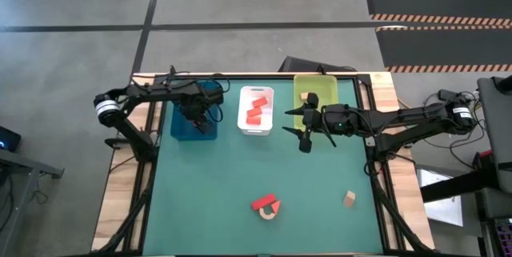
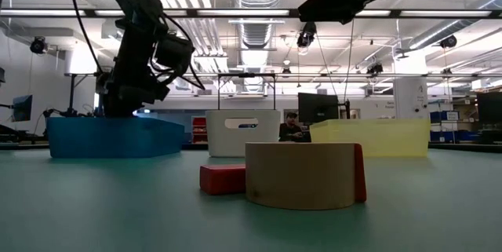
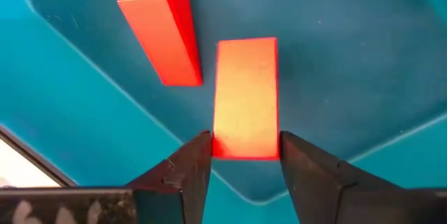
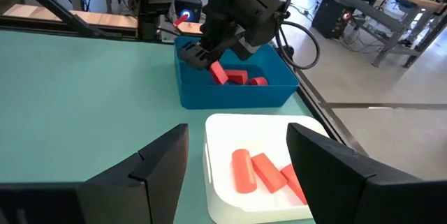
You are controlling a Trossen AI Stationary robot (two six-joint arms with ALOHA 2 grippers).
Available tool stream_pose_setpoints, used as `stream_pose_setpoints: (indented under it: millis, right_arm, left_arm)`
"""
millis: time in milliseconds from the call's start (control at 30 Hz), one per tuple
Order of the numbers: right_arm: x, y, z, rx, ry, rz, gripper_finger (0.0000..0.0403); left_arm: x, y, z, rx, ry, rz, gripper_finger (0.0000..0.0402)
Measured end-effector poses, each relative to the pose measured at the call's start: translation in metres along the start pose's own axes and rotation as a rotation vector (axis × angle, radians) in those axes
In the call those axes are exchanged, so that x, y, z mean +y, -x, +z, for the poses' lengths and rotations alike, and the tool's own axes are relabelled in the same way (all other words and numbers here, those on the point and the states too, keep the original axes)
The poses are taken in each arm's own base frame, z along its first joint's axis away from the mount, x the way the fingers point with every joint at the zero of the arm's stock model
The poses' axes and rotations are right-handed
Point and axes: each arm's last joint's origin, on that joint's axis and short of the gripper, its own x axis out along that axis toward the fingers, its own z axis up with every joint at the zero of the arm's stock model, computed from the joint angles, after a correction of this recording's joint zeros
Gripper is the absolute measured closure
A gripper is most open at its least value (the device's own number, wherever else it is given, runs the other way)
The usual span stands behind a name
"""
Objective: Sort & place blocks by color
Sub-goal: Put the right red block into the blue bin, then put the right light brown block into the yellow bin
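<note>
Green table [image 1: 240, 177], concrete floor [image 1: 72, 57]; seated person [image 2: 292, 132] behind.

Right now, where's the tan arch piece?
High view: the tan arch piece lies at the table's near-middle, touching a red block; a tan cube sits off to its right.

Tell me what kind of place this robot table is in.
Likely a large robotics lab or workshop: exposed ceiling ducts, a person at a monitor behind the table, hazard-striped floor mats.
</note>
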Motion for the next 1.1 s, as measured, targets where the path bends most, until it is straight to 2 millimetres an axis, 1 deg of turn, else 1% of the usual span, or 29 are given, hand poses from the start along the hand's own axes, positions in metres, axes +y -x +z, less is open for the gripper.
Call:
stream_pose_setpoints:
  millis: [267, 367, 433, 533, 633, 767, 833, 933, 1000, 1100]
  right_arm:
    - [0.0, 0.0, -0.001, 0.015, -0.006, 0.002, 0.017]
    - [0.0, 0.0, -0.004, 0.038, -0.033, 0.005, 0.017]
    - [0.001, 0.0, -0.007, 0.068, -0.072, 0.007, 0.017]
    - [0.002, 0.001, -0.014, 0.148, -0.158, 0.018, 0.0171]
    - [0.004, 0.002, -0.022, 0.229, -0.251, 0.057, 0.0174]
    - [0.009, 0.004, -0.026, 0.292, -0.415, 0.125, 0.0178]
    - [0.013, 0.005, -0.026, 0.313, -0.487, 0.189, 0.0179]
    - [0.027, 0.008, -0.024, 0.337, -0.506, 0.311, 0.018]
    - [0.037, 0.011, -0.025, 0.365, -0.536, 0.352, 0.018]
    - [0.05, 0.016, -0.025, 0.422, -0.657, 0.371, 0.018]
  left_arm:
    - [0.001, 0.001, 0.0, -0.005, -0.005, 0.007, 0.0209]
    - [0.001, 0.005, -0.003, -0.019, -0.005, 0.005, 0.0201]
    - [0.0, 0.012, -0.007, -0.044, -0.003, -0.003, 0.0199]
    - [-0.003, 0.028, -0.014, -0.124, 0.001, -0.028, 0.0199]
    - [-0.008, 0.046, -0.025, -0.24, 0.001, -0.069, 0.0198]
    - [-0.017, 0.072, -0.039, -0.465, -0.01, -0.162, 0.0198]
    - [-0.024, 0.084, -0.045, -0.588, -0.028, -0.224, 0.0198]
    - [-0.034, 0.098, -0.056, -0.767, -0.078, -0.324, 0.0198]
    - [-0.04, 0.105, -0.063, -0.87, -0.118, -0.381, 0.0198]
    - [-0.047, 0.114, -0.071, -0.996, -0.158, -0.456, 0.0198]
